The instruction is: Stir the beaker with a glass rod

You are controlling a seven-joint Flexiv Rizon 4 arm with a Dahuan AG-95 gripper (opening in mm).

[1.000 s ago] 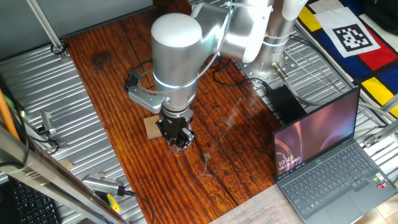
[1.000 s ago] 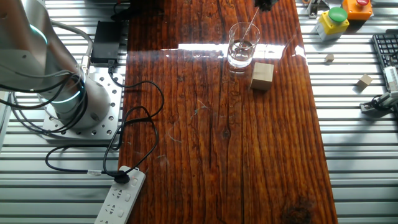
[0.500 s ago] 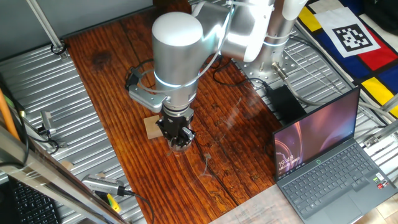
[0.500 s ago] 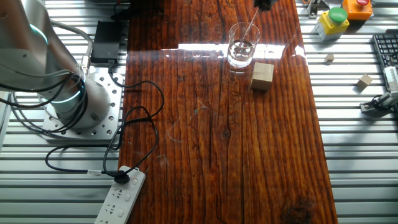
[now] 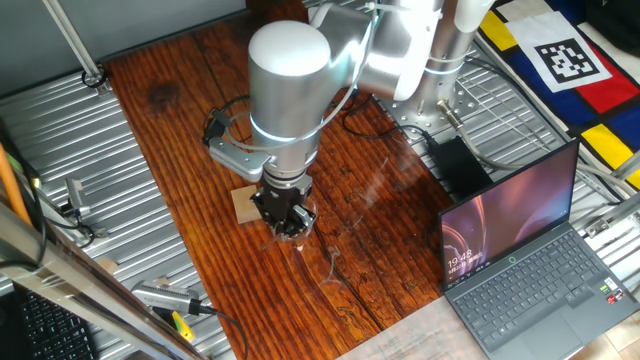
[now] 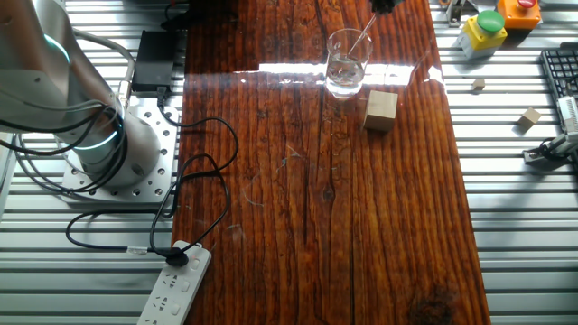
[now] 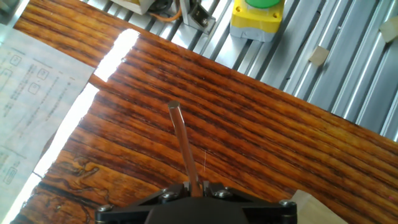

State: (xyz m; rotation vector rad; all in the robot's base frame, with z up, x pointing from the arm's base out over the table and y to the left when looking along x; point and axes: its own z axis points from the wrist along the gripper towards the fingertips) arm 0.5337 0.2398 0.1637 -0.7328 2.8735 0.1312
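The beaker (image 6: 346,74) is a small clear glass cylinder standing on the dark wooden table (image 6: 316,208), just beside the tan wooden block (image 6: 380,110). The thin glass rod (image 6: 361,41) slants down into it from my gripper (image 6: 383,5) at the top edge. In the one fixed view my gripper (image 5: 286,220) hangs over the beaker and hides most of it; the block (image 5: 243,204) lies to its left. In the hand view my gripper (image 7: 197,186) is shut on the rod (image 7: 184,146), which points away over the table. The beaker's glass does not show clearly there.
An open laptop (image 5: 520,260) stands at the table's near right. A yellow box with a green button (image 6: 483,30) and small wooden cubes (image 6: 530,116) lie on the metal slats. A power strip (image 6: 176,289) and cables (image 6: 194,181) lie by the arm's base. A paper sheet (image 7: 31,81) lies on the table.
My arm has shifted slightly right in the one fixed view. In the other fixed view the beaker has slid a little left and away, and the rod's lower end has moved with it.
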